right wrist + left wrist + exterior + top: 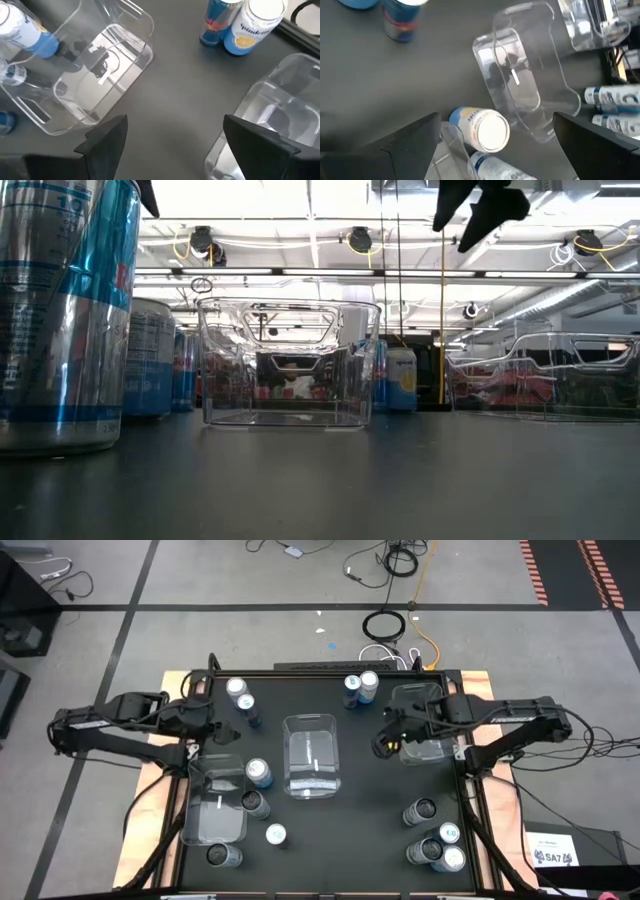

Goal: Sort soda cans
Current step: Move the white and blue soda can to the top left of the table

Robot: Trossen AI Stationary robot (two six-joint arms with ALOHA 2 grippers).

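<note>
Several soda cans stand upright on the black table: two (241,697) at the far left, two (360,686) at the far middle, several around the left bin (213,805), and several (437,840) at the near right. My left gripper (220,734) hovers open beyond the left bin; its wrist view looks down on a blue-and-white can (487,130) between its spread fingers. My right gripper (384,743) hovers open between the middle bin (311,755) and the right bin (425,720), over bare table (175,120). Neither gripper holds anything.
Three clear plastic bins sit on the table and look empty. In the low view a blue-and-silver can (60,310) stands close to the camera, with the middle bin (290,365) behind it. Bare tabletop lies between the middle bin and the near-right cans.
</note>
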